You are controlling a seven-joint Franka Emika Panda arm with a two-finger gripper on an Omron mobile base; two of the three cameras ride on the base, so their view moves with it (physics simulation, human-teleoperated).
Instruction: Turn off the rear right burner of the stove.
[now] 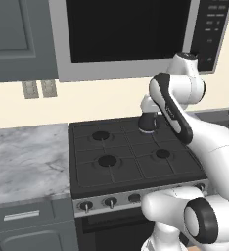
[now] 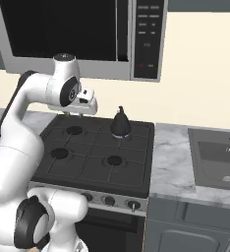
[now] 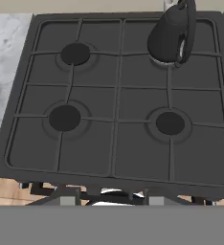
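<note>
Above the stove (image 3: 118,95), open empty hand (image 2: 77,114)

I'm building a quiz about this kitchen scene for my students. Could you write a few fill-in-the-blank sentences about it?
1. The kettle stands on the rear ____ burner of the stove.
2. Above the stove hangs a silver-framed ____.
3. The counter to the left of the stove has a ____ pattern.
4. The hand hovers ____ the stove, touching no knob.

Missing words: right; microwave; marble; above
</note>
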